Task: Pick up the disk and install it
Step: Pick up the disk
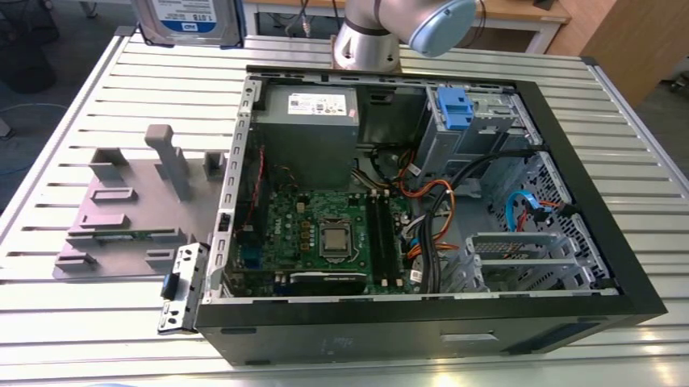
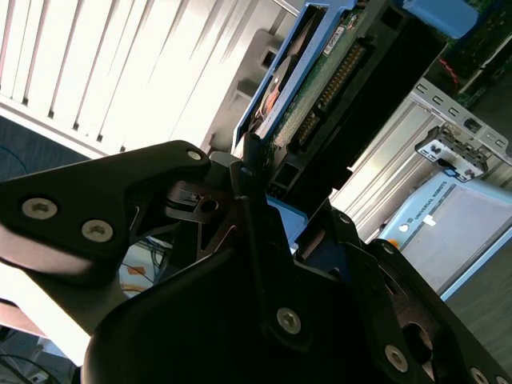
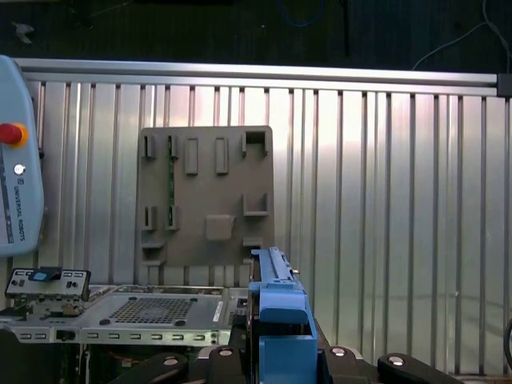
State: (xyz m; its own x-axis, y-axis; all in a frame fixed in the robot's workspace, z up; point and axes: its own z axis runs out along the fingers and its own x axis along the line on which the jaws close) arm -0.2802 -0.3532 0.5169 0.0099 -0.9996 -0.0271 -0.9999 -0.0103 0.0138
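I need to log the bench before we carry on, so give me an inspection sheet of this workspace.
Surface: slatted metal table, open computer case lying on it.
Job's things: disk outside the case, not installed.
Clutter: grey fixture tray beside the case.
Grippers: tool shut on the disk, gripping it edge-on.
Cables: orange, blue and black cables inside the case.
Surroundings: pendant with red button, wooden furniture beyond the table.

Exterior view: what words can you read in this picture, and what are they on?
On the disk, blue-and-white label: WD logo and 1 TB capacity, other print too small to read.
On the power supply, white sticker: print too small to read.
On the motherboard: tiny markings, unreadable.
Little text can be quoted.
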